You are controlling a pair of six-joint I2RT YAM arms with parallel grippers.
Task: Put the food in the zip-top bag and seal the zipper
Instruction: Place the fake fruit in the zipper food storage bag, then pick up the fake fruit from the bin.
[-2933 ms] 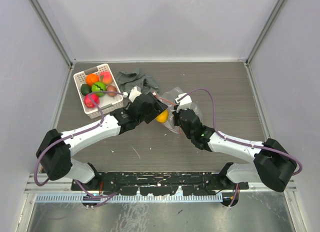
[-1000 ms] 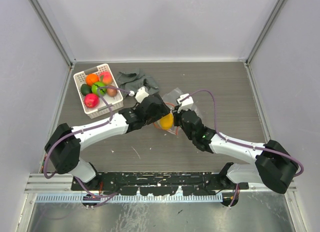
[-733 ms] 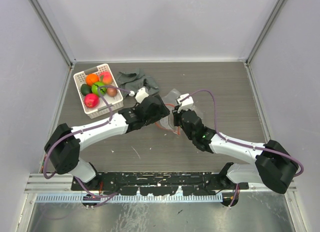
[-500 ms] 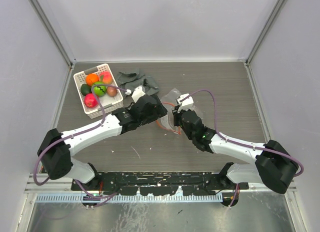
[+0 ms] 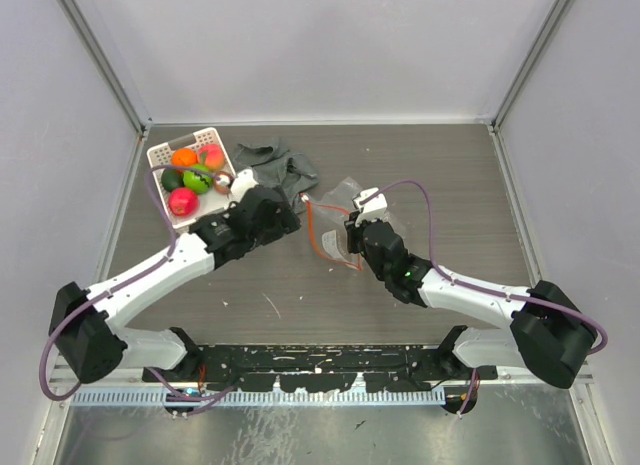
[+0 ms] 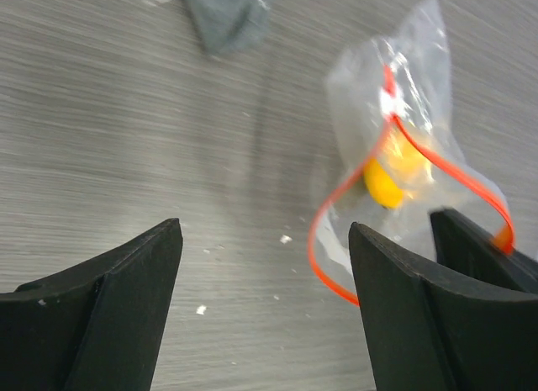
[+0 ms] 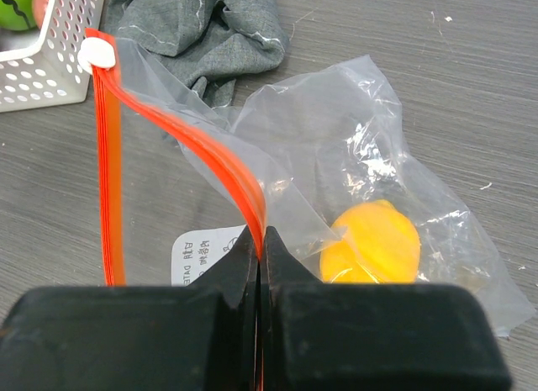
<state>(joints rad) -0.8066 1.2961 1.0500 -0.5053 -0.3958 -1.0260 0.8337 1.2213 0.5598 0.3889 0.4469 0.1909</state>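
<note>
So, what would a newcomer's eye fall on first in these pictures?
The clear wrinkly plastic zip-top bag in the middle of the scene draws the eye first. Its red-orange zipper strip gapes open, pinched by the shut right end effector, with one round yellow toy fruit inside. Next comes the white lattice plastic basket at the far left, holding orange, red, pink and green toy fruits.

place: a robot lab test cell, by the look of it
walls: plain grey panels are boxed around a wood-look table
rig: a slotted metal rail is bolted along the near edge
</note>
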